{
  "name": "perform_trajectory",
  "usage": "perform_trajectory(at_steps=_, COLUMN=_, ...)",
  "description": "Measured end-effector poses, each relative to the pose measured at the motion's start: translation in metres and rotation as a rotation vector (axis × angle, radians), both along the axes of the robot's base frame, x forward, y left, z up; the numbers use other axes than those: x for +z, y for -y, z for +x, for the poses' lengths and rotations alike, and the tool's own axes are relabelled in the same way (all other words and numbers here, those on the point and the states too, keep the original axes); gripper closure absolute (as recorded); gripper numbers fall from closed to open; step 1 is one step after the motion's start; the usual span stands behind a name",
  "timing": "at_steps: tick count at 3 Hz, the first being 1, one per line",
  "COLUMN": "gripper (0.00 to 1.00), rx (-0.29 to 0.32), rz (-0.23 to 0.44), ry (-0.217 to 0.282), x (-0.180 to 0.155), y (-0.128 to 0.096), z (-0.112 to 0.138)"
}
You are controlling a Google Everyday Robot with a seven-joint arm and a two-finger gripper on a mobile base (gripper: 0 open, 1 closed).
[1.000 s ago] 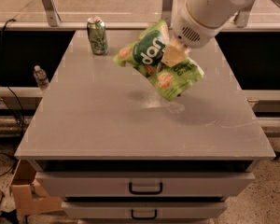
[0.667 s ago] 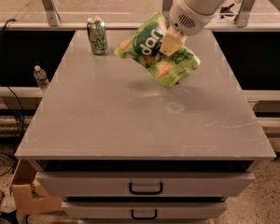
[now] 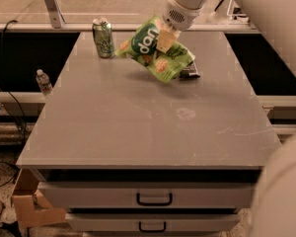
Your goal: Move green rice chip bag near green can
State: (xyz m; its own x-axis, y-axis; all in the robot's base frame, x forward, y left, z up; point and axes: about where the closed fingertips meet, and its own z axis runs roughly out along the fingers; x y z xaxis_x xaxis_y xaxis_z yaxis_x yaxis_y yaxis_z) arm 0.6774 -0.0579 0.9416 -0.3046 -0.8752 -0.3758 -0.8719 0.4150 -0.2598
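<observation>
Green rice chip bag (image 3: pixel 142 44) is hanging tilted above the far part of the grey table (image 3: pixel 138 132), with its left corner pointing toward the green can (image 3: pixel 103 38) and its lower right corner dipping toward the surface. The gripper (image 3: pixel 164 40) is sitting over the far centre of the table, at the end of the white arm (image 3: pixel 187 4) extending from the far right. Its two tan fingers are clamping the upper edge of the green rice chip bag. Because the pinch is acting on one edge only, the pouch is slanting under its own weight, which accounts for the tilt. A soft shadow is lying on the table beneath the pouch, so the pouch is judged to be lifted clear rather than dragging. The green can is standing upright near the far left corner of the table, just left of the bag's left corner. A narrow gap appears to be showing between them, but whether they are touching cannot be determined from this view. A small dark bar wrapper (image 3: pixel 188 73) is lying flat on the table just right of the bag, partly hidden behind it. A plastic water bottle (image 3: pixel 43 82) is standing off the table on the left. Judged against the task, the carrying step is nearing completion, as the bag is hanging close to the can. The next move is calling for a gentle lowering and then an opening of the fingers. Caution is applying here: the light can is standing close enough that a swinging pouch could tip it.
</observation>
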Motion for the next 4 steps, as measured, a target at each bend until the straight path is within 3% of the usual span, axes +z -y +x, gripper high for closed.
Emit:
perform_trajectory(at_steps=2, gripper=1.00, rx=0.020, rz=0.032, ry=-0.066, x=-0.031, y=-0.021, z=0.046)
perform_trajectory(at_steps=4, gripper=1.00, rx=0.061, rz=0.130, ry=-0.162, x=-0.058, y=-0.059, z=0.063)
